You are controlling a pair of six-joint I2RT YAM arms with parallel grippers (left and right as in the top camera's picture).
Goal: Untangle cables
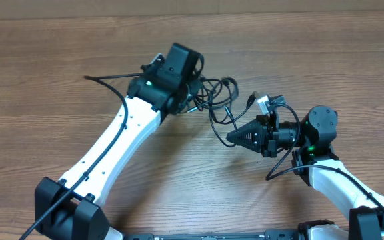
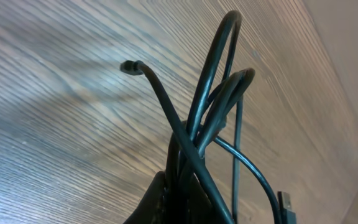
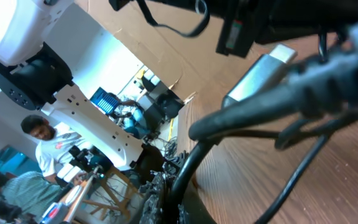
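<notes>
- Spreading across a wooden table (image 1: 52, 40), bare wood lies open to the far left and in the near middle between the two arms; the far edge of the table runs along the top of the overhead view.
- The cables (image 1: 220, 100) sit as a loose knot of thin black loops a little right of centre, toward the far side, with clear wood just beyond them.
- The left gripper (image 1: 191, 93) reaches in from the near left and meets the left side of the knot. In the left wrist view its fingers (image 2: 157, 202) are pressed together on several strands, which rise from them in tall narrow loops, lifted off the wood.
- One strand bends away to the left and ends in a small black plug (image 2: 128, 66) held above the table.
- The right gripper (image 1: 235, 138) points left, just near and right of the knot. In the right wrist view its dark fingers (image 3: 157, 199) look closed around a single strand that climbs out of them and curves off to the right, though the fingers themselves are mostly hidden.
- A silver plug (image 1: 263, 103) lies at the right edge of the tangle, just beyond the right gripper.
- The two grippers are near each other, with the knot between them.
</notes>
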